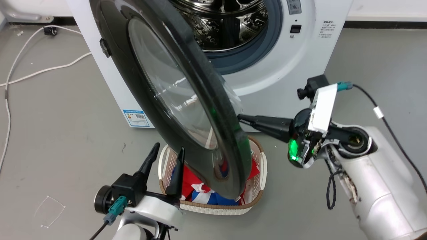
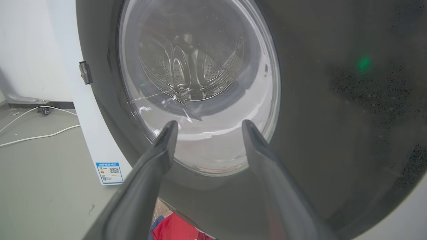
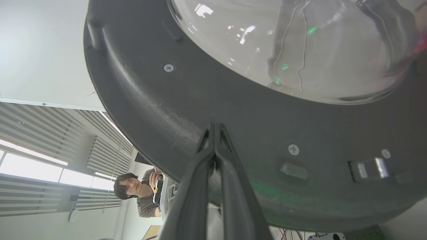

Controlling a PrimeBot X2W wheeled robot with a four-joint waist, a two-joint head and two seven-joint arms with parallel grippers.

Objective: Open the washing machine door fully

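- Right pincer [image 1: 241, 117], fingers together, is touching the door [image 1: 213, 106] just ahead of its tips, seemingly pushing it wider.
- Left pincer [image 1: 168, 149], fingers apart, is hovering; the door is probably needing a further outward push.

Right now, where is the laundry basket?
The laundry basket sits low centre in the head view, on the floor before the washing machine, partly hidden by the washing machine door, just right of the left gripper.
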